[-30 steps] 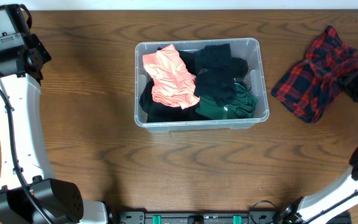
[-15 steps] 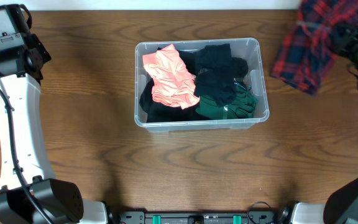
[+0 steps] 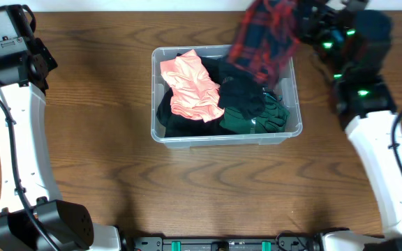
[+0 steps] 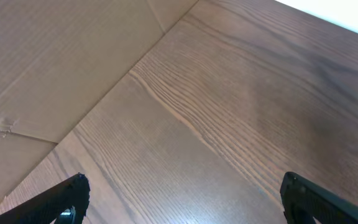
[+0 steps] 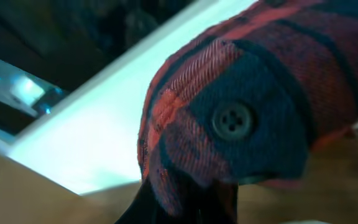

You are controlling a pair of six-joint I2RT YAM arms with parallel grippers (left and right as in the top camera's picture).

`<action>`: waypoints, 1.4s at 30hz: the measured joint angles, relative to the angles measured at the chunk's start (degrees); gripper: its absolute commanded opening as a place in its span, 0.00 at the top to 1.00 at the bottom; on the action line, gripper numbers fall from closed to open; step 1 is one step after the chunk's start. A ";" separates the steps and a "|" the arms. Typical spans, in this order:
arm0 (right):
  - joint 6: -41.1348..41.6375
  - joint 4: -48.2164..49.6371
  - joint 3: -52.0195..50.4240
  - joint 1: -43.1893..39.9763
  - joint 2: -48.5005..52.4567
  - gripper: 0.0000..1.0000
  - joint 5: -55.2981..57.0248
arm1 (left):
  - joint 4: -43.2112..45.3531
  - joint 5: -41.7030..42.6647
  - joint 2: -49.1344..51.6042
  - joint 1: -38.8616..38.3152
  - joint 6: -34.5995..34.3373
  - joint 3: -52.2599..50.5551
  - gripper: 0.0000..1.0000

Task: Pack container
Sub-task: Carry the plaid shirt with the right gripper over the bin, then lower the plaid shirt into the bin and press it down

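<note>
The clear plastic container (image 3: 295, 125) stands mid-table, holding a pink garment (image 3: 190, 87), black clothes (image 3: 246, 73) and a green garment (image 3: 257, 117). My right gripper (image 3: 304, 28) is shut on a red and navy plaid shirt (image 3: 265, 40) and holds it in the air over the container's back right corner. In the right wrist view the plaid shirt (image 5: 241, 106) with a button covers the centre and upper right of the frame and hides the fingers. My left gripper (image 4: 182, 199) is open and empty above bare wood at the far left.
The left arm (image 3: 12, 104) runs along the table's left edge. The right arm (image 3: 379, 139) reaches in from the right. A cardboard surface (image 4: 48, 56) lies beyond the table in the left wrist view.
My right gripper has carried the plaid shirt up off the table's right side and leftward, to over the container's back right corner. The left arm has not moved.
</note>
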 measured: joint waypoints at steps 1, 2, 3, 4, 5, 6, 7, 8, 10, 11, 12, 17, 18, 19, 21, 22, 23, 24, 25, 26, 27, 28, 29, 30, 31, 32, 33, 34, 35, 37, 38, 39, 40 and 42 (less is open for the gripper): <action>1.18 0.52 0.00 2.58 -0.13 0.99 3.30 | 0.00 0.00 0.00 0.00 0.02 0.00 0.02; 2.08 0.66 0.00 4.22 -0.17 0.99 5.64 | 0.00 0.00 0.00 0.00 0.02 0.00 0.02; 3.50 0.70 0.00 6.78 -0.22 0.99 9.22 | 0.00 0.00 0.00 0.00 0.02 0.00 0.02; 4.74 0.61 0.00 8.63 -0.22 0.99 11.96 | 0.00 0.00 0.00 0.00 0.00 0.00 0.02; 6.03 0.48 0.00 10.38 -0.22 0.99 14.62 | 0.00 0.00 0.00 0.00 0.00 0.00 0.02; 8.24 0.39 0.00 13.05 -0.22 0.99 18.58 | 0.00 0.00 0.00 0.00 0.02 0.00 0.02; 9.53 0.35 0.00 14.43 -0.22 0.99 20.70 | 0.00 0.00 0.00 0.00 0.02 0.00 0.02; 11.19 0.35 0.00 16.26 -0.22 0.99 23.58 | 0.00 0.00 0.00 0.00 0.02 0.00 0.02; 14.29 0.37 0.00 19.43 -0.09 0.99 28.81 | 0.00 0.00 0.00 0.00 0.02 0.00 0.02; 15.89 0.39 0.00 20.85 0.07 0.99 31.21 | 0.00 0.00 0.00 0.00 0.02 0.00 0.02; 17.66 0.46 0.00 22.21 0.37 0.99 33.73 | 0.00 0.00 0.00 0.00 0.02 0.00 0.02; 24.39 0.50 0.00 25.70 2.89 0.99 41.66 | 0.00 0.00 0.00 0.00 0.02 0.00 0.02; 25.20 0.52 0.00 26.12 3.58 0.99 42.73 | 0.00 0.00 0.00 0.00 0.00 0.00 0.02; 26.01 0.57 0.00 26.49 4.55 0.99 44.06 | 0.00 0.00 0.00 0.00 0.00 0.00 0.02; 26.93 0.66 0.00 26.91 6.27 0.99 45.57 | 0.00 0.00 0.00 0.00 0.02 0.00 0.02; 27.39 0.92 0.00 27.10 7.26 0.99 46.18 | 0.00 0.00 0.00 0.00 0.02 0.00 0.02; 27.89 1.09 0.00 27.26 8.22 0.99 46.53 | 0.00 0.00 0.00 0.00 0.00 0.00 0.02; 28.33 1.36 0.00 27.45 9.18 0.99 46.93 | 0.00 0.00 0.00 0.00 0.00 0.00 0.02; 28.74 1.46 0.00 27.56 9.99 0.99 47.10 | 0.00 0.00 0.00 0.00 0.00 0.00 0.02; 29.09 1.62 -0.02 27.78 10.62 0.99 47.32 | 0.00 0.00 0.00 0.00 0.00 0.00 0.02; 29.46 1.90 -0.04 28.13 11.37 0.99 47.56 | 0.00 0.00 0.00 0.00 0.00 0.00 0.02; 29.66 1.99 -0.04 28.46 11.80 0.99 47.67 | 0.00 0.00 0.00 0.00 0.02 0.00 0.02; 29.81 2.05 -0.04 28.94 12.13 0.99 48.04 | 0.00 0.00 0.00 0.00 0.02 0.00 0.02; 29.92 1.99 -0.07 29.44 12.22 0.99 48.30 | 0.00 0.00 0.00 0.00 0.02 0.00 0.02; 29.92 2.01 -0.07 30.01 12.26 0.99 48.76 | 0.00 0.00 0.00 0.00 0.00 0.00 0.02; 29.90 2.12 -0.07 30.47 12.26 0.99 49.09 | 0.00 0.00 0.00 0.00 0.02 0.00 0.02; 29.81 2.23 -0.07 30.88 12.26 0.99 49.51 | 0.00 0.00 0.00 0.00 0.02 0.00 0.02; 29.64 2.23 -0.07 31.41 12.26 0.99 49.92 | 0.00 0.00 0.00 0.00 0.02 0.00 0.02; 29.40 2.14 -0.07 31.76 12.26 0.99 50.12 | 0.00 0.00 0.00 0.00 0.00 0.00 0.02; 28.59 1.79 -0.07 32.50 12.26 0.99 51.01 | 0.00 0.00 0.00 0.00 0.02 0.00 0.02; 28.30 1.40 -0.07 32.87 12.26 0.99 51.58 | -0.02 0.00 0.00 0.00 0.02 0.00 0.02; 28.02 0.87 -0.07 33.18 12.26 0.99 52.24 | 0.00 0.00 0.00 0.00 0.00 0.00 0.02; 27.80 0.22 -0.07 33.55 12.26 0.99 52.98 | 0.00 0.00 0.00 0.00 0.00 0.00 0.02; 27.58 -1.09 -0.07 33.86 12.26 0.99 53.79 | 0.00 0.00 0.00 0.00 0.00 0.00 0.02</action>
